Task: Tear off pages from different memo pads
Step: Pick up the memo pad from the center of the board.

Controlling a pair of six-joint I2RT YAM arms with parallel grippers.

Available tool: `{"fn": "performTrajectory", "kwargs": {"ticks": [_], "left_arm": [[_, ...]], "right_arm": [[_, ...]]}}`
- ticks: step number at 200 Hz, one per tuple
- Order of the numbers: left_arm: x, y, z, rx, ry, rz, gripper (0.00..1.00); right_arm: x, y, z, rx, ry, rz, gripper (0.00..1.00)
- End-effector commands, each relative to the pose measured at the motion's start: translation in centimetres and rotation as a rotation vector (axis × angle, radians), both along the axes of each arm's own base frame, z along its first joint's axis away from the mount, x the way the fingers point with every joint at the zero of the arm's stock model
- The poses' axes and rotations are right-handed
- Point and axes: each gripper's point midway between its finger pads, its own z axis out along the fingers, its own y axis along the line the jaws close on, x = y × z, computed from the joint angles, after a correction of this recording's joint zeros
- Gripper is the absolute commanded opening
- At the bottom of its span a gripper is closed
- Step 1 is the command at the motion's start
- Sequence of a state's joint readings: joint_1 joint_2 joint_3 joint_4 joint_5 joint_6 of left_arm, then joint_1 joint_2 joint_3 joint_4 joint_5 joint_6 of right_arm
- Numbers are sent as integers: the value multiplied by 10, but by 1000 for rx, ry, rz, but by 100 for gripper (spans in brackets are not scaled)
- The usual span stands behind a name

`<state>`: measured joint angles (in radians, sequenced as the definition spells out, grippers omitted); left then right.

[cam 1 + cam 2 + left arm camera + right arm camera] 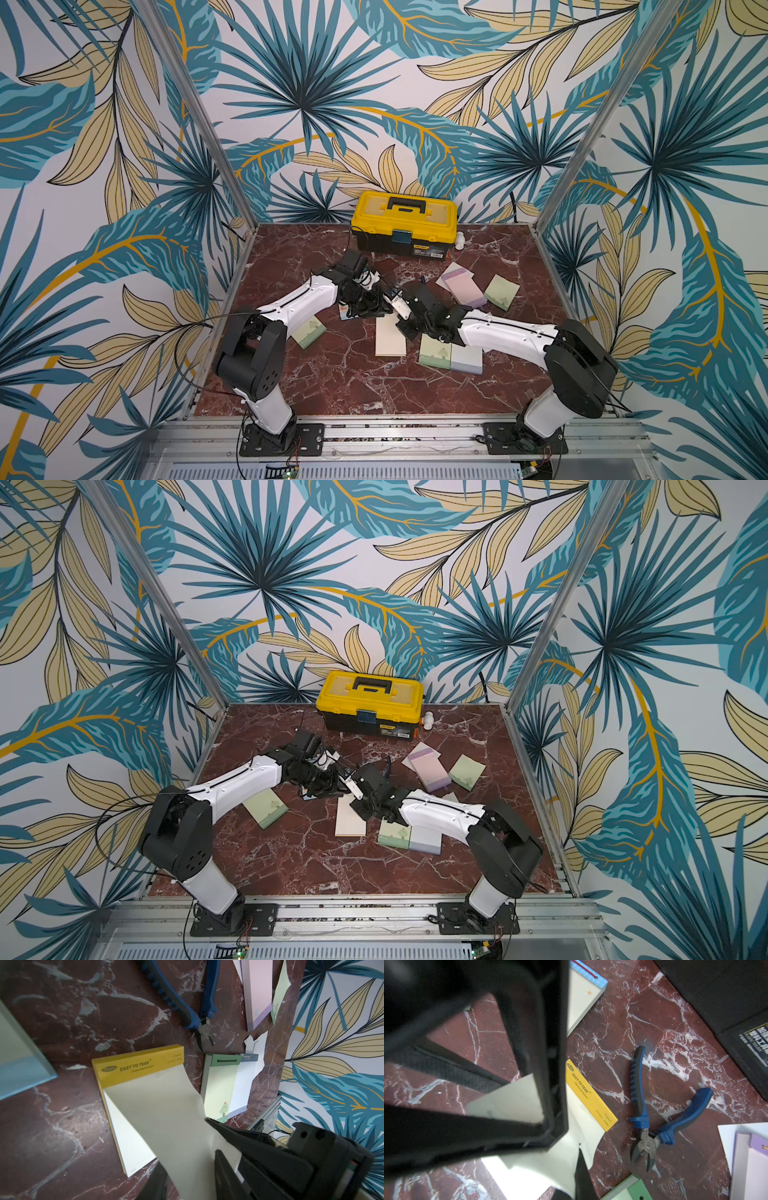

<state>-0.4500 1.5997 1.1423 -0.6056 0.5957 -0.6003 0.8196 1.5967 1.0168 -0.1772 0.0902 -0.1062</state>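
A cream memo pad (141, 1064) with a yellow header lies flat mid-table, also visible in a top view (390, 340). Its top page (166, 1109) is lifted and curls up off the pad, still joined at the header. My right gripper (571, 1180) is shut on that page's free edge. My left gripper (189, 1176) is open, its fingers apart on either side of the same page. In a top view the left gripper (374, 305) and right gripper (409, 316) meet above the pad's far end.
Blue-handled pliers (187, 1007) lie just beyond the pad. Other pads: green (309, 332), green (435, 352) beside lavender (467, 359), pink-lilac (465, 286), green (503, 291), blue-bordered (583, 991). A yellow toolbox (403, 222) stands at the back wall.
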Motion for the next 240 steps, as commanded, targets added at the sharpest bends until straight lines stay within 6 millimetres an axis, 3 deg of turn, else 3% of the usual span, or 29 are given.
{"fn": "performTrajectory", "kwargs": {"ticks": [1,30,63,82,105,116,138,173,240], "left_arm": [[0,13,38,-24,-205,49,42],[-18,30,43,-53,-350,78,48],[-35,51,33,-36,-435,118,56],[-40,53,34,-49,-491,99,58],[-42,75,35,21,-522,146,58],[-40,72,41,-29,-572,149,60],[-42,59,36,-113,-610,110,61],[-57,34,31,-161,-667,-67,56],[-48,40,1,-103,-705,-37,63]], "right_arm": [[-14,8,27,57,41,38,0],[-22,10,40,102,96,39,0],[-27,12,53,143,133,41,0],[-29,13,61,160,149,49,0],[-31,14,67,149,166,56,0],[-32,15,70,162,169,63,0],[-36,20,79,185,185,87,0],[-42,27,91,206,225,117,0],[-55,33,94,241,296,149,0]]}}
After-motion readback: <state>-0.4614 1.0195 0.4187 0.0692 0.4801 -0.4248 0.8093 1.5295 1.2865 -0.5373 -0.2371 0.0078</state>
